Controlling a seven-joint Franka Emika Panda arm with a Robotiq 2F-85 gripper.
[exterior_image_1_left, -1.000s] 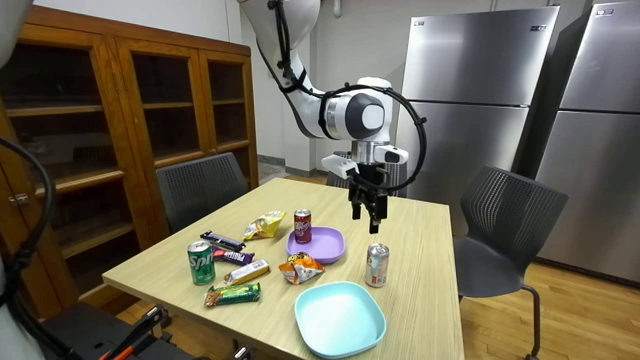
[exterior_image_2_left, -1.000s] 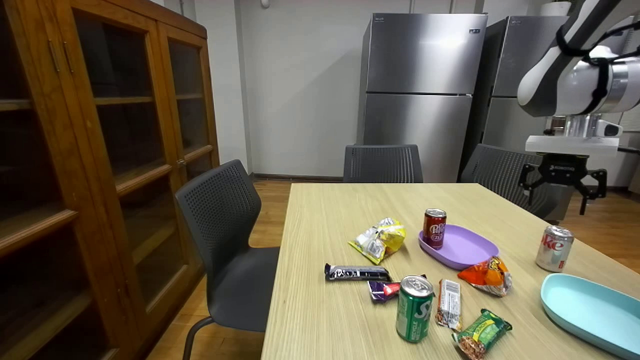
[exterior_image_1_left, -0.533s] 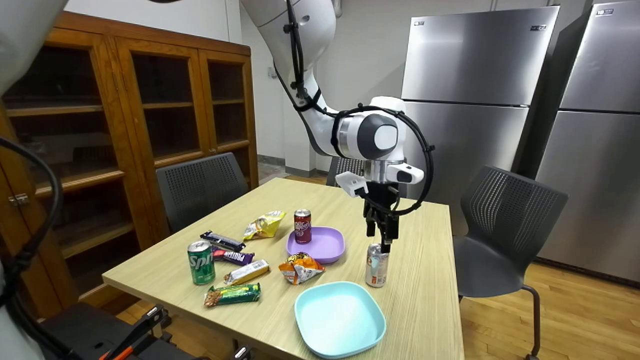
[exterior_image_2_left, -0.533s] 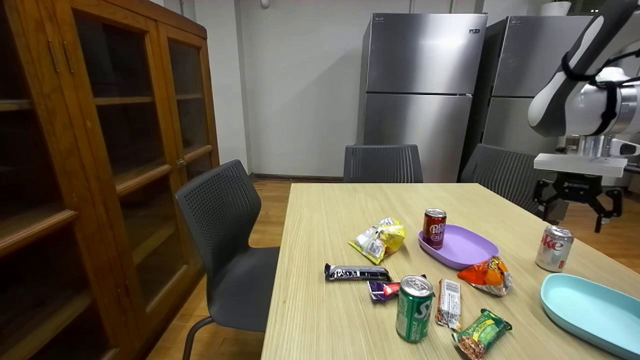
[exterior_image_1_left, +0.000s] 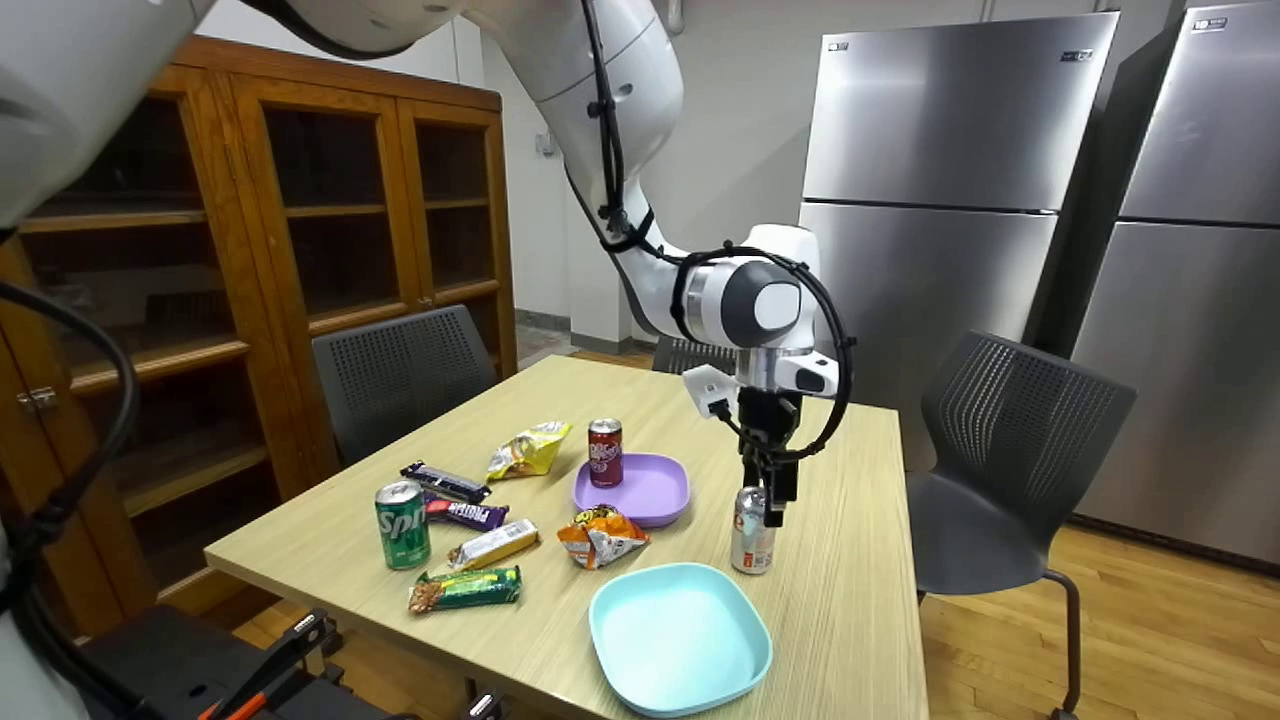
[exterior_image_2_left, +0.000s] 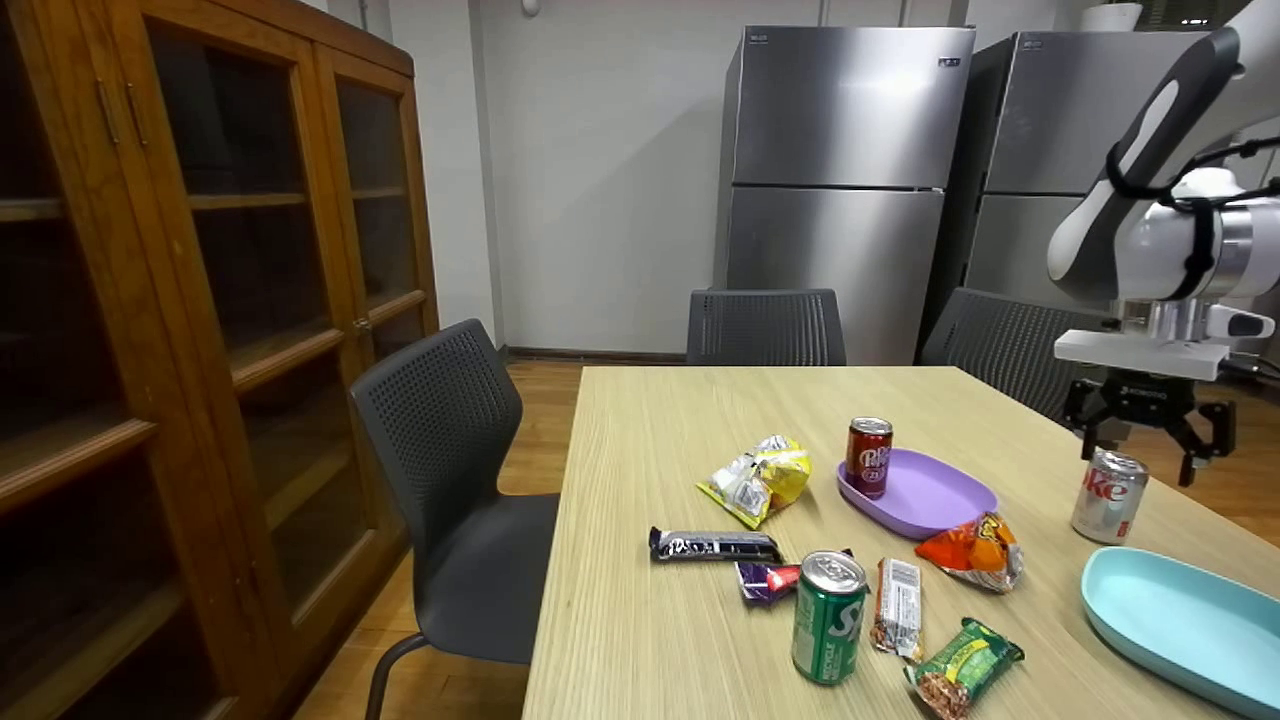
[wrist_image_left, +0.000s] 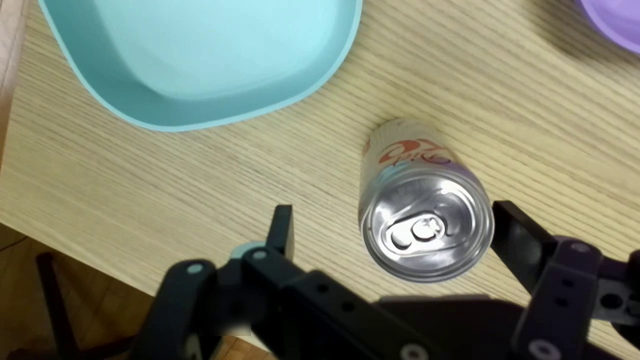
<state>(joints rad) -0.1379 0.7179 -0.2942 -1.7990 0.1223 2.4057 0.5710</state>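
Here, silver can (wrist_image_left: 425, 200) upright between parted gripper's (wrist_image_left: 394, 227) fingers (wrist_image_left: 522, 245), nearer one.

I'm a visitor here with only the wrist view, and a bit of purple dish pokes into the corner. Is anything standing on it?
Observer: Yes, a dark red soda can stands upright on the purple dish.
Operator: Besides that and the silver can, any more drinks?
Observer: One, a green soda can standing on the table.
Operator: Any snacks about?
Observer: Yes, an orange snack bag lies near the purple dish.
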